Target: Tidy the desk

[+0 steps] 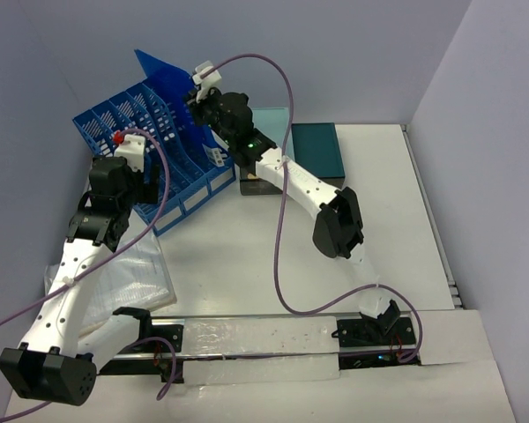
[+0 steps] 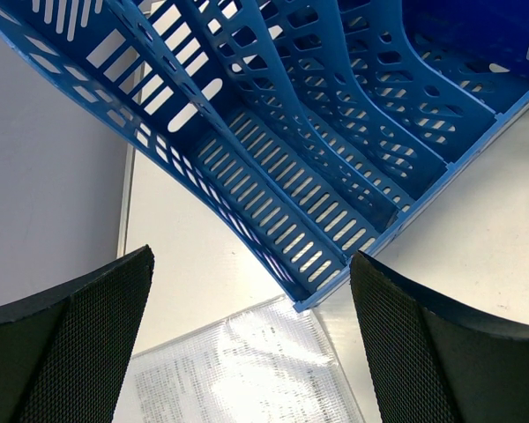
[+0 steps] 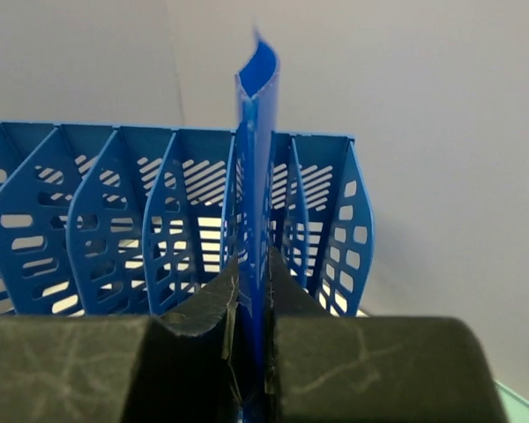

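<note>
Two pincers show here. Your right pincer [image 3: 251, 295] is clamped on a blue folder [image 3: 257, 132], which stands upright on edge in a slot of the blue rack [image 3: 115, 220]. Your left pincer [image 2: 251, 264] gapes wide with nothing between its fingers, hovering over the rack's near corner. The white worktop [image 1: 247, 256] spreads beneath everything: the rack sits at its far left, a clear sleeve of papers [image 1: 132, 273] lies by the left arm, and a teal box [image 1: 316, 150] rests at the far edge, right of the rack.
</note>
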Robot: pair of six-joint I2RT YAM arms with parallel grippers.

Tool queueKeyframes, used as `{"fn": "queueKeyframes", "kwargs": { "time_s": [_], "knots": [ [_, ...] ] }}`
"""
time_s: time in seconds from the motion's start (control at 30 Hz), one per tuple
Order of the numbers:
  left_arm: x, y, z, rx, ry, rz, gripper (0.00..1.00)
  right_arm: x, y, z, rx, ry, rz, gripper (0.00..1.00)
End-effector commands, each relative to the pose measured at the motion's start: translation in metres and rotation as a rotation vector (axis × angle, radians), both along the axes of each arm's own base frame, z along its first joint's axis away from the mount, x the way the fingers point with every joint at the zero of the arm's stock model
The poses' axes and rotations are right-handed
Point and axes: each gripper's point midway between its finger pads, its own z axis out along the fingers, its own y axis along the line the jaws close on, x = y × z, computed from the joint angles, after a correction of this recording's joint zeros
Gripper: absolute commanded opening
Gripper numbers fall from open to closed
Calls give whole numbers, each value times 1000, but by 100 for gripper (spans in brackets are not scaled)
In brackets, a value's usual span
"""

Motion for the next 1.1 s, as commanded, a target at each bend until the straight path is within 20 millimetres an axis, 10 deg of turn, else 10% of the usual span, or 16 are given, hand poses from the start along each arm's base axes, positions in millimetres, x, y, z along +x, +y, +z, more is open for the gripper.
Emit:
{"fn": "queueKeyframes", "kwargs": {
  "time_s": [0.0, 0.47, 1.07],
  "knots": [
    [-2, -2, 8, -12, -32, -21, 98, -16, -9, 44, 35, -105, 25, 0],
    [-4, -4, 2, -10, -15, -35, 98, -80, -35, 125, 367, -360, 49, 0],
    [-5, -3, -3, 6, 1, -38, 98, -53, -20, 77, 374, -324, 7, 0]
  ]
}}
